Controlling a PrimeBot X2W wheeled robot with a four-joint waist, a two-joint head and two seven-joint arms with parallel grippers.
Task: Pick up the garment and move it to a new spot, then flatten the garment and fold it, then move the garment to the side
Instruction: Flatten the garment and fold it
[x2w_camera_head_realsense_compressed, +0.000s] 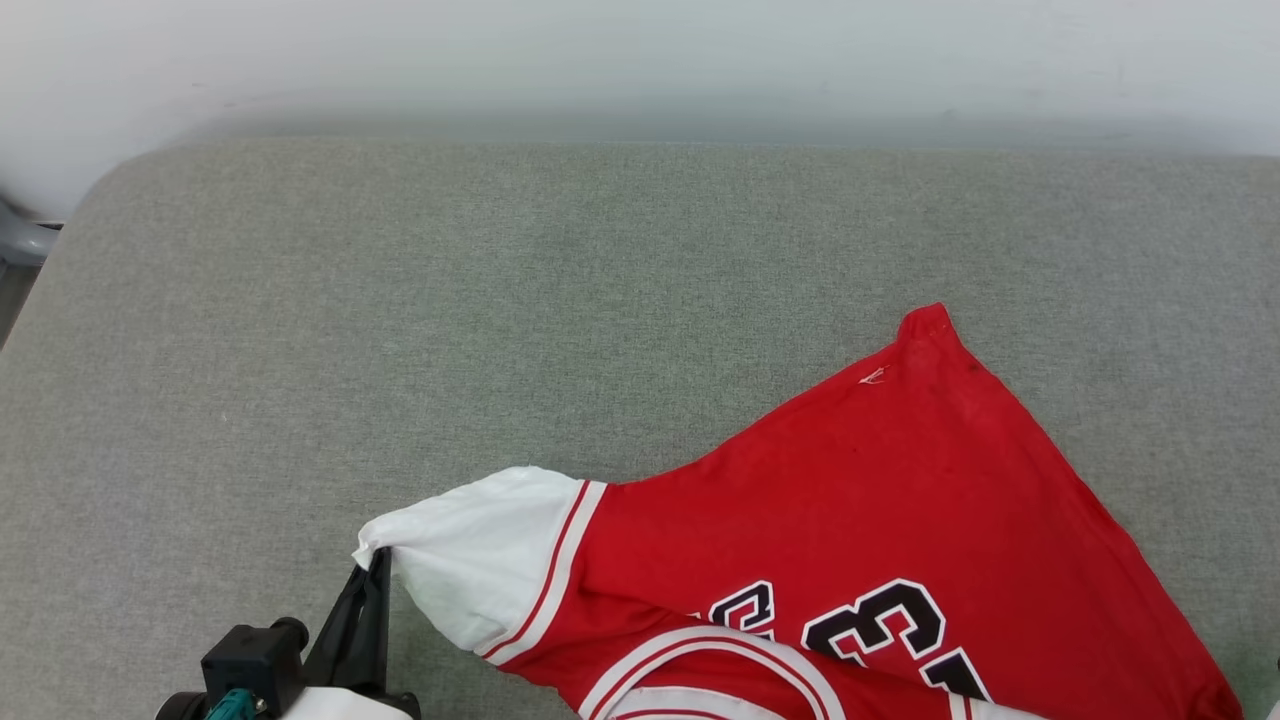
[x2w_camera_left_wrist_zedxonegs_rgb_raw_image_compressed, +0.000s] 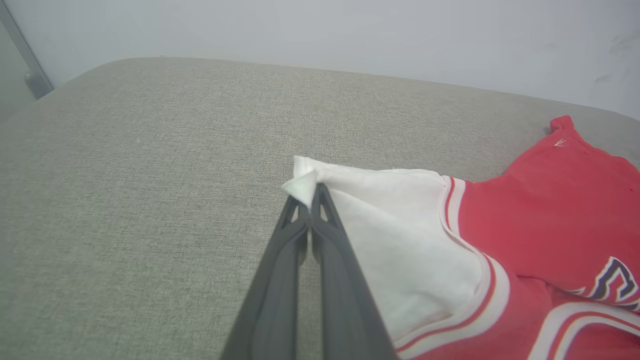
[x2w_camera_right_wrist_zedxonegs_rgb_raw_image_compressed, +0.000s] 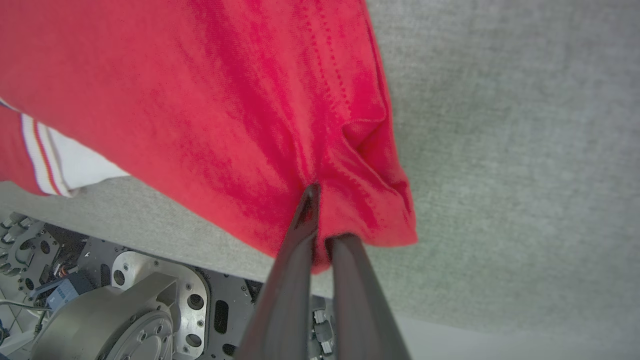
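The garment, a red T-shirt with white sleeve ends, striped trim and black numerals, lies spread over the near right of the grey cushioned surface. Its white sleeve points left. My left gripper is shut on the tip of that sleeve, seen close in the left wrist view as the left gripper pinching white cloth. In the right wrist view my right gripper is shut on a red hem corner of the garment, with cloth bunched over one finger.
A pale wall runs behind the surface's far edge. The surface's rounded left corner drops off beside a grey frame piece. In the right wrist view the robot's metal base shows below the near edge.
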